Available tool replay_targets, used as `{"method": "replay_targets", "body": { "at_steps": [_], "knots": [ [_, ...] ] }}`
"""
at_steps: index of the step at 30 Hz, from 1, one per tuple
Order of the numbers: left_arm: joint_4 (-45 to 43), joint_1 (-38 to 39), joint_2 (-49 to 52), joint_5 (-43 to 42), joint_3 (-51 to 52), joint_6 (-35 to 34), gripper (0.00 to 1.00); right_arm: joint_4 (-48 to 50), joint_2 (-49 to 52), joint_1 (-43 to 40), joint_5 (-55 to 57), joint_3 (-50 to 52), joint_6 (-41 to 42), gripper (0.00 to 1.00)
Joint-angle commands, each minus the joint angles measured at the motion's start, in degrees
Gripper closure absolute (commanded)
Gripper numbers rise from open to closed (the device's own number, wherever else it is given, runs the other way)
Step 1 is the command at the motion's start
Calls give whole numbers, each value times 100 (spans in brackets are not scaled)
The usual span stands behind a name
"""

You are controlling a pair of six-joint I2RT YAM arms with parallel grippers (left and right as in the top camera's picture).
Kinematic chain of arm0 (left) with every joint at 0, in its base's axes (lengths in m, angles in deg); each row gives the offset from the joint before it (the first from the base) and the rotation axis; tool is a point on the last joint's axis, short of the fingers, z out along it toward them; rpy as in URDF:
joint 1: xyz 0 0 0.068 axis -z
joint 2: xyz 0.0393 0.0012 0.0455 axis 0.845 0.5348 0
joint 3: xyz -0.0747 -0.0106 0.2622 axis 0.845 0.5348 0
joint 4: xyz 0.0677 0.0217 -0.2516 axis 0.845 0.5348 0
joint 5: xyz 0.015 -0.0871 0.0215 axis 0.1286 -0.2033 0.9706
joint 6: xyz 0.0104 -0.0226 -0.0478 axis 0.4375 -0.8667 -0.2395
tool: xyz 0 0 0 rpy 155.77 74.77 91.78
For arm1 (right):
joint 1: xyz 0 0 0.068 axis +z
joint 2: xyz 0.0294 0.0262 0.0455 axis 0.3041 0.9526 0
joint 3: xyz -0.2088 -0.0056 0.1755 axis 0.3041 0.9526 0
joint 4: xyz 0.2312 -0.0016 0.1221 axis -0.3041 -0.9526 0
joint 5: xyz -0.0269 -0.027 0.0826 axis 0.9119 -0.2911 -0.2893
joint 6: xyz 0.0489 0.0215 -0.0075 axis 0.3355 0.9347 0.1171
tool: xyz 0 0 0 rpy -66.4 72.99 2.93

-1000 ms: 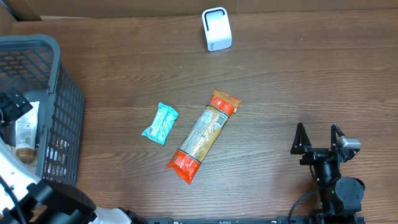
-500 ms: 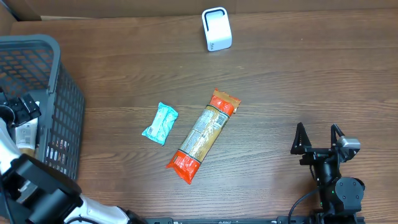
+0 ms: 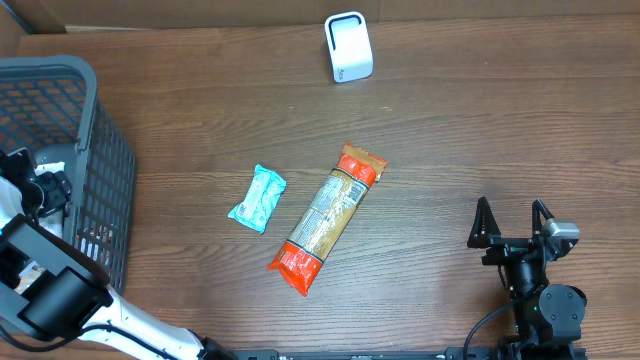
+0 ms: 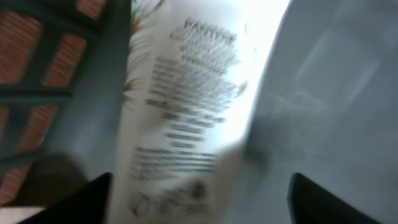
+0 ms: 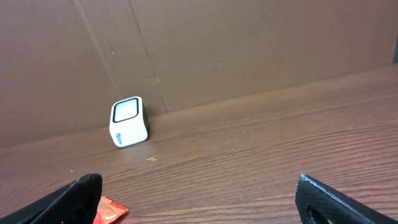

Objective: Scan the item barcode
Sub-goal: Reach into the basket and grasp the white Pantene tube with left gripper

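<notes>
My left gripper (image 3: 42, 190) is down inside the grey basket (image 3: 95, 120) at the far left. Close under its camera lies a white Pantene tube (image 4: 186, 93), blurred, with printed text facing up. The tube sits between the left gripper's (image 4: 199, 202) dark fingers, close to the left finger, with a wide gap to the right finger; the jaws stand open. The white box scanner (image 3: 348, 47) stands at the table's far edge, also visible from the right wrist as the scanner (image 5: 129, 121). My right gripper (image 3: 514, 222) rests open and empty at the front right.
A teal packet (image 3: 257, 198) and a long orange packet (image 3: 327, 217) lie in the middle of the wooden table. One corner of the orange packet (image 5: 111, 213) shows beside my right gripper's (image 5: 199, 193) left finger. A brown cardboard wall (image 5: 249, 50) backs the table.
My left gripper has gone deeper into the basket, down over the white tube. The right arm and the packets on the table have not moved.
</notes>
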Motion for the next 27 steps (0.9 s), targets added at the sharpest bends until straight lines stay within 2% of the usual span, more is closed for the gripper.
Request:
{"method": "replay_targets", "body": {
  "at_steps": [1, 2, 6, 14, 22, 27],
  "knots": [
    [15, 4, 133, 2, 33, -68, 52, 20, -68, 0, 55, 61, -9, 0],
    [13, 4, 133, 2, 33, -136, 69, 20, -68, 0, 55, 61, -9, 0],
    [39, 4, 131, -39, 31, -321, 96, 20, -68, 0, 55, 61, -9, 0],
    [321, 22, -133, -273, -315, -531, 96, 20, -68, 0, 55, 61, -9, 0],
    [1370, 72, -911, -1134, -1947, -1432, 96, 20, -68, 0, 55, 61, -9, 0],
    [1904, 166, -1626, -1502, -2653, -1716, 96, 20, -68, 0, 55, 61, -9, 0]
  ]
}}
